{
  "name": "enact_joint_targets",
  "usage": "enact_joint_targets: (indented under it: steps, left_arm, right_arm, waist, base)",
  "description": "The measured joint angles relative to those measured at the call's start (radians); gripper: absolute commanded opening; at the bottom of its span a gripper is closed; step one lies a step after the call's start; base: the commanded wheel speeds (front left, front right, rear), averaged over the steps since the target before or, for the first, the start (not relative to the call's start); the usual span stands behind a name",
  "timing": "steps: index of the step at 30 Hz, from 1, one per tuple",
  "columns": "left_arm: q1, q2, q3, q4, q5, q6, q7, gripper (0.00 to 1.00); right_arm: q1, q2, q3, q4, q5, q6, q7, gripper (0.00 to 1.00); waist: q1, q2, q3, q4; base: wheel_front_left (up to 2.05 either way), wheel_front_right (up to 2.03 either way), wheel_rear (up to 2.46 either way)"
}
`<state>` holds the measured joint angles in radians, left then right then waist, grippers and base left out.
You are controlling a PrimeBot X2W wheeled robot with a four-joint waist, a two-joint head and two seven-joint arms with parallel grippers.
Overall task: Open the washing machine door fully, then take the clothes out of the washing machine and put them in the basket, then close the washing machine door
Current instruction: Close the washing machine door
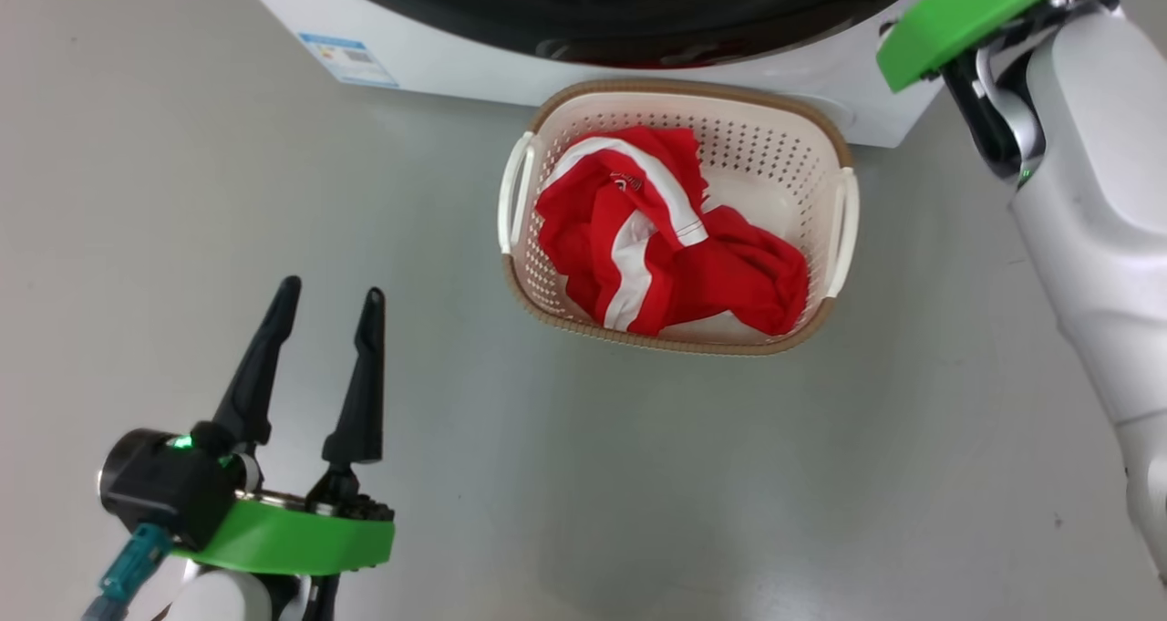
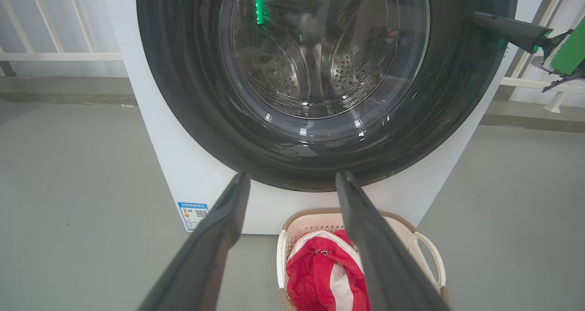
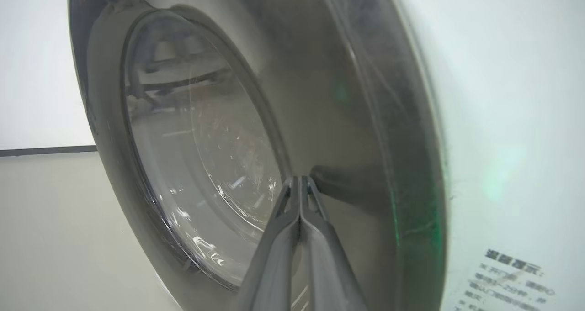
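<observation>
Washing machine door [image 2: 327, 69], top cut off; clothes [image 2: 311, 274] partly behind left hand [image 2: 292, 176]

Smooth grey floor [image 1: 638, 475], white railing [image 2: 68, 56] behind

1 washing machine [image 2: 155, 119], 1 door [image 2: 183, 96], 1 basket [image 1: 775, 147], 1 red clothes heap [image 1: 656, 238], 2 end effectors [image 1: 331, 288] [image 3: 299, 179]

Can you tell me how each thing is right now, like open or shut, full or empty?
washing machine door: looks shut.
clothes: crumpled, lying in the basket.
basket: upright on the floor, holding the clothes.
left gripper: jaws open, empty.
right gripper: jaws shut, tips against the door.
</observation>
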<state>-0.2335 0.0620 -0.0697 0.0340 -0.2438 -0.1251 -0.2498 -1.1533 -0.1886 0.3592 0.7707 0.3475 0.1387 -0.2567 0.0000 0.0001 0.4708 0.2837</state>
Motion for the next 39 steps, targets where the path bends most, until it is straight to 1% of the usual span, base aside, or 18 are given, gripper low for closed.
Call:
enact_joint_targets:
  steps: [3, 5, 6, 13, 24, 30, 39]
  left_arm:
    - [0.0, -0.008, 0.011, 0.009, -0.009, 0.0, 0.0, 1.0]
    - [0.0, -0.011, 0.016, 0.015, -0.013, 0.0, 0.0, 1.0]
    - [0.0, -0.011, 0.02, 0.019, -0.014, 0.0, 0.0, 1.0]
    - [0.006, -0.013, 0.041, 0.039, -0.016, 0.0, 0.0, 1.0]
    - [0.051, -0.011, 0.088, 0.071, -0.011, 0.0, 0.0, 1.0]
    - [0.089, -0.008, 0.091, 0.091, -0.004, 0.0, 0.0, 1.0]
    - [0.117, 0.0, 0.101, 0.119, -0.004, 0.0, 0.0, 1.0]
  right_arm:
    - [0.051, 0.0, -0.026, -0.042, 0.005, -0.004, 0.0, 0.34]
    - [0.091, 0.0, -0.037, -0.071, 0.005, -0.004, 0.0, 0.4]
    - [0.113, 0.002, -0.046, -0.085, 0.005, -0.004, 0.0, 1.0]
    - [0.278, 0.029, -0.114, -0.192, 0.001, -0.004, 0.0, 1.0]
    - [0.551, 0.049, -0.182, -0.355, -0.06, -0.004, 0.0, 1.0]
    - [0.683, 0.049, -0.202, -0.391, -0.069, -0.004, 0.0, 1.0]
    - [0.827, 0.053, -0.258, -0.433, -0.066, -0.004, 0.0, 1.0]
  waist:
    - [0.0, 0.0, -0.013, -0.015]
    - [0.0, 0.0, -0.022, -0.027]
    - [0.0, 0.0, -0.028, -0.033]
    - [0.0, 0.0, -0.078, -0.086]
    - [0.0, 0.0, -0.187, -0.179]
    - [0.0, -0.0001, -0.251, -0.236]
    - [0.0, -0.0001, -0.331, -0.273]
  base:
    - [0.0, 0.0, 0.0]
    - [0.0, 0.0, 0.0]
    - [0.0, 0.0, 0.0]
    - [0.0, 0.0, 0.0]
    - [0.0, 0.0, 0.0]
    - [0.0, 0.0, 0.0]
    - [0.0, 0.0, 0.0]
